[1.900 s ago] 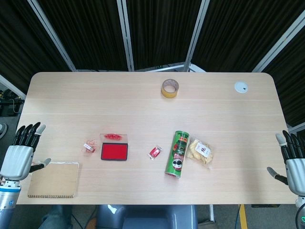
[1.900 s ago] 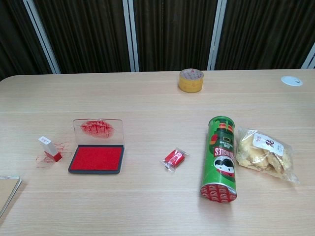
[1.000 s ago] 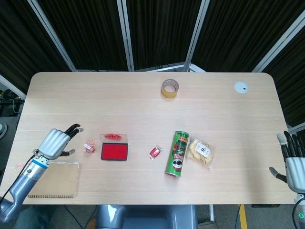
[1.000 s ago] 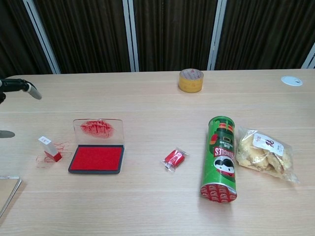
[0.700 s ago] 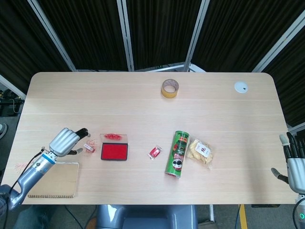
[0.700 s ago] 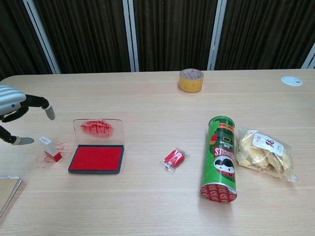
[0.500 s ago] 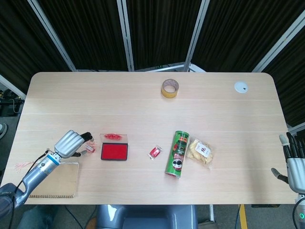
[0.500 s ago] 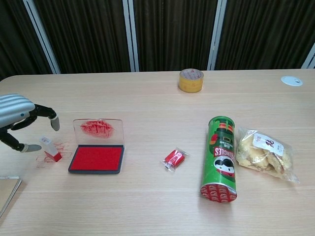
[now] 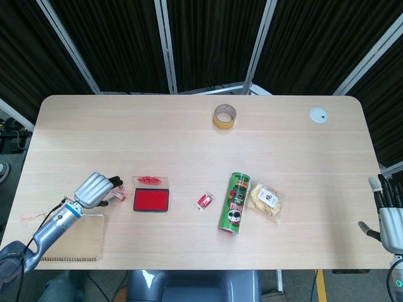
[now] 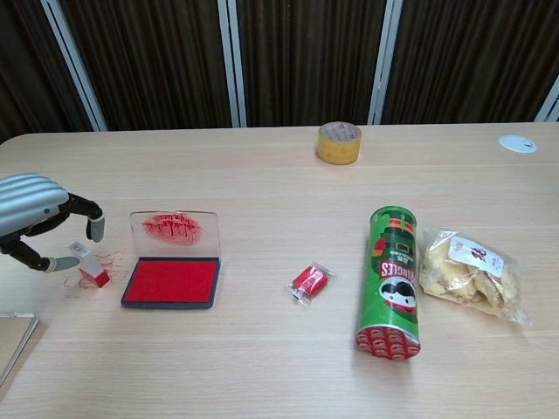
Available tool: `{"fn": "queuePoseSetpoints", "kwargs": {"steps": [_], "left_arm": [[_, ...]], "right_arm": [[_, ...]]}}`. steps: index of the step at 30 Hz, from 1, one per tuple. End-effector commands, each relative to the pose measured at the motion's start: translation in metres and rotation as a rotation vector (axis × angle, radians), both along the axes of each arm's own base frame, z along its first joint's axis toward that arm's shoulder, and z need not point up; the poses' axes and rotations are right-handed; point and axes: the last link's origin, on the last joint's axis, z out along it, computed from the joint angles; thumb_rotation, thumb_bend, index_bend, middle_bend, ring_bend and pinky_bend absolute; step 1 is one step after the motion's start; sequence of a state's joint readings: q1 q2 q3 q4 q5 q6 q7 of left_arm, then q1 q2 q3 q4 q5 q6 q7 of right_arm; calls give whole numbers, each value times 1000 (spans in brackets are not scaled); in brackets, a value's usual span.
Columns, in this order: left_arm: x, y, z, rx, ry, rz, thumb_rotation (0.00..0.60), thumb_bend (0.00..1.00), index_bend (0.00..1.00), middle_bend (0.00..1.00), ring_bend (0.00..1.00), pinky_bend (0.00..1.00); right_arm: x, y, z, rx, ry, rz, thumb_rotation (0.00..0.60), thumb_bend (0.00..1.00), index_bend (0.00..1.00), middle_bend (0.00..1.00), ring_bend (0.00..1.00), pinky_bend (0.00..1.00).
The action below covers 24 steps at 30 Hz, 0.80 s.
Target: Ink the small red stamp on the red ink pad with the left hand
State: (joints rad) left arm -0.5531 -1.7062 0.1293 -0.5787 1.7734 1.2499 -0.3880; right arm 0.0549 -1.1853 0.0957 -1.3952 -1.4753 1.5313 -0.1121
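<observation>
The small red stamp [image 10: 88, 266] with its white top stands tilted on red ink smears, just left of the open red ink pad [image 10: 171, 281]. My left hand [image 10: 37, 220] hovers over the stamp from the left. Its thumb sits close at the stamp's left and a curled finger hangs just above its right, but no grip shows. From the head view, the left hand [image 9: 96, 189] partly covers the stamp [image 9: 119, 196], beside the ink pad [image 9: 151, 200]. My right hand [image 9: 386, 212] hangs off the table's right front corner, fingers straight and apart, holding nothing.
A brown notebook [image 9: 70, 238] lies near the front edge under the left forearm. Right of the pad are a red packet [image 9: 205, 201], a green Pringles can [image 9: 234, 202] lying down and a snack bag [image 9: 266, 201]. A tape roll [image 9: 225, 116] and white disc [image 9: 318, 114] sit far back.
The left hand came in from the table's left edge to the stamp and has sunk far, its thumb and finger now bracketing it. The stamp and pad have not moved; the right hand has moved slightly.
</observation>
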Motion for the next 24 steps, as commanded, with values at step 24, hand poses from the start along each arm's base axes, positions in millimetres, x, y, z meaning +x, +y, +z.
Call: {"fn": "queuePoseSetpoints", "kwargs": {"steps": [24], "left_arm": [[0, 0, -7, -7, 14, 5, 600, 399, 533, 520, 799, 908]], "right_arm": [[-4, -2, 0, 8, -18, -15, 600, 0, 0, 0, 0, 0]]}}
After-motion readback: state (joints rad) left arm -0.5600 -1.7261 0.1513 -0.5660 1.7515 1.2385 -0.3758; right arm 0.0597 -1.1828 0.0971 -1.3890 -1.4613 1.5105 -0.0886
